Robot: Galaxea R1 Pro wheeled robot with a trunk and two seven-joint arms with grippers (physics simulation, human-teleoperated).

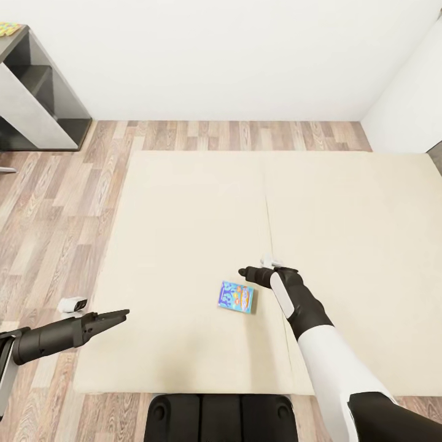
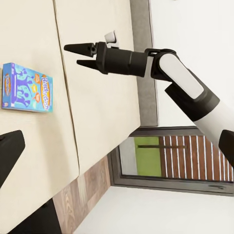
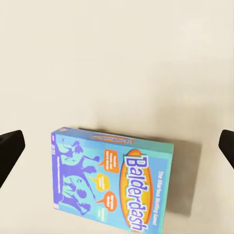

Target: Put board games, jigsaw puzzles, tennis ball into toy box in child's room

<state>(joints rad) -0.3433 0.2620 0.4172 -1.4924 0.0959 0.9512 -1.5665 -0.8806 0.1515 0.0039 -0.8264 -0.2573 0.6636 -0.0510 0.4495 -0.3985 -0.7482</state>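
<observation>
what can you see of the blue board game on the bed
The blue board game is a thin flat rectangular box lying face up on the beige bed. Its lid shows purple cartoon figures, speech bubbles and the title Balderdash on an orange oval. It looks like closed cardboard, intact. Nothing touches it but the mattress; the right gripper hovers just beyond it, fingers spread.

Small white camera [image 1: 73,303] on left wrist, window [image 2: 165,156].

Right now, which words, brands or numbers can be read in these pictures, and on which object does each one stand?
"Balderdash": title on the blue board game lying flat on the bed.
Speech-bubble text and the small white line beside the title on that box: too small to read.
Colourful flat item on the desk corner: no readable text.
</observation>
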